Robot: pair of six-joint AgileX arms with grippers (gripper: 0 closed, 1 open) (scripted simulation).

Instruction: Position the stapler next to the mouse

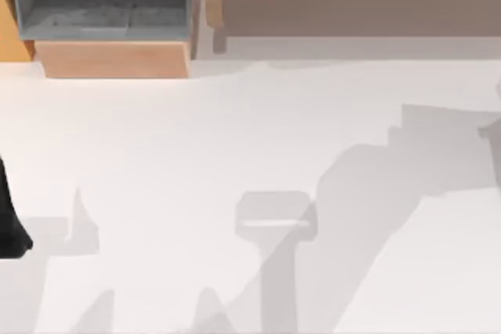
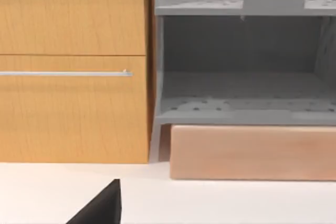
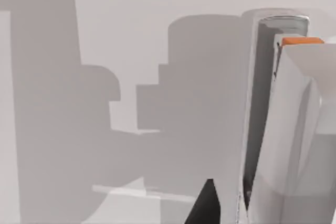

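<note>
Stapler (image 3: 278, 129) standing close before right wrist camera above white table (image 1: 196, 154), finger spread impossible to tell, left arm (image 1: 9, 217) sitting at table's left edge.

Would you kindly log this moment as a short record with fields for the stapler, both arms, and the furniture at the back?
stapler: light-grey bar with a dark stripe and orange tip, close before the right wrist camera, above the white table
left arm: black part at the table's left edge
right arm: dark tip beside the stapler
back: grey shelf over a wooden block, beside an orange cabinet
</note>
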